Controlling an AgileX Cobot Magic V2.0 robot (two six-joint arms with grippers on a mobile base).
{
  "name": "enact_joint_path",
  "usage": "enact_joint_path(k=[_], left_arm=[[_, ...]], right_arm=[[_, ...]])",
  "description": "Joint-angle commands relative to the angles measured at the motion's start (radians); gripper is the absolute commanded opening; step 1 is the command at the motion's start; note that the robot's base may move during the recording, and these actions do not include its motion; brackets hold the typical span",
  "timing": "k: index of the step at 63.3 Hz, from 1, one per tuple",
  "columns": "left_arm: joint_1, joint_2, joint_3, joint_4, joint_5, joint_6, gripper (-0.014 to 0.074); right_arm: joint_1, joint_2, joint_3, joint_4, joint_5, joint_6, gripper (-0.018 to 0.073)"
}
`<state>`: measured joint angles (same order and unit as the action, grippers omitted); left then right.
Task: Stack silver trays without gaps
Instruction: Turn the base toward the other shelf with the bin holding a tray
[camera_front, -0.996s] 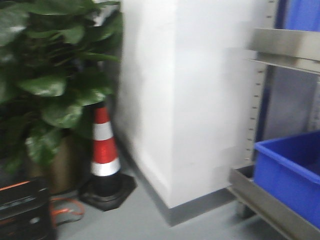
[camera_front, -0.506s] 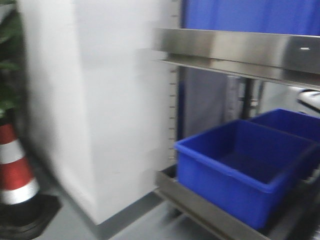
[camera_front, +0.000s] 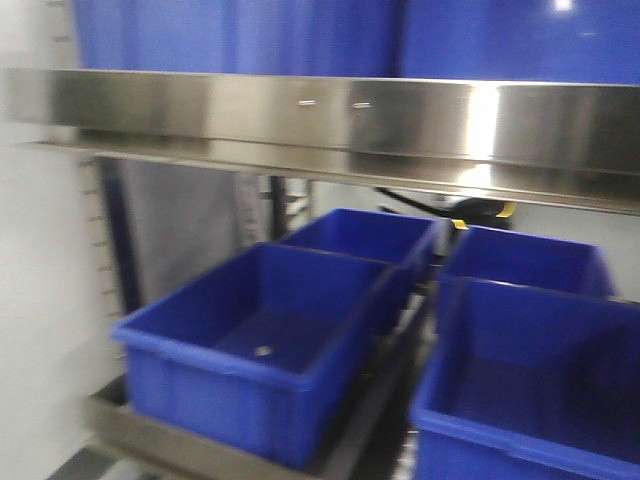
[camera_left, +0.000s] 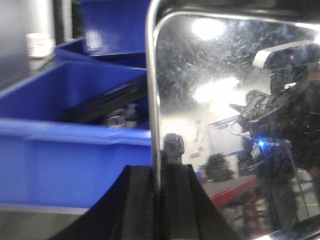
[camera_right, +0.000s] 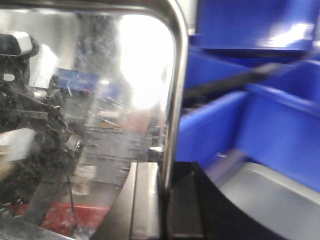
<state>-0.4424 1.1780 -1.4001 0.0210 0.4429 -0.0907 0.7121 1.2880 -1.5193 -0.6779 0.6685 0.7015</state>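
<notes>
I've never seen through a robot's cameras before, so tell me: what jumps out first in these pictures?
The deep blue plastic bins crowd the front view, under a shiny steel shelf. In the left wrist view a mirror-bright silver tray looms close, its rim pinched between black jaws; the right wrist view shows a silver tray held likewise.

Four blue bins (camera_front: 250, 340) (camera_front: 365, 235) (camera_front: 525, 260) (camera_front: 530, 400) below one steel shelf (camera_front: 320, 115); one silver tray (camera_left: 225, 100) (camera_right: 100, 75) in each wrist view.

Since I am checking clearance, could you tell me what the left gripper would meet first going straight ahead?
The left gripper, shut on the silver tray, would likely meet the blue bin first; depth is unclear.
</notes>
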Motion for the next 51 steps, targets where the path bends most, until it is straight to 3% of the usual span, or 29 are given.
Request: enact_joint_path(k=[1,51], left_arm=[[-0.017,-0.007,-0.012,-0.051,-0.050,0.001,-0.0017],[-0.017,-0.007,-0.012,-0.051,-0.050,0.001,-0.0017]], right_arm=[[0.009,0.003,-0.007,0.020,-0.122,-0.014,-0.0069],[0.009,0.003,-0.007,0.020,-0.122,-0.014,-0.0069]])
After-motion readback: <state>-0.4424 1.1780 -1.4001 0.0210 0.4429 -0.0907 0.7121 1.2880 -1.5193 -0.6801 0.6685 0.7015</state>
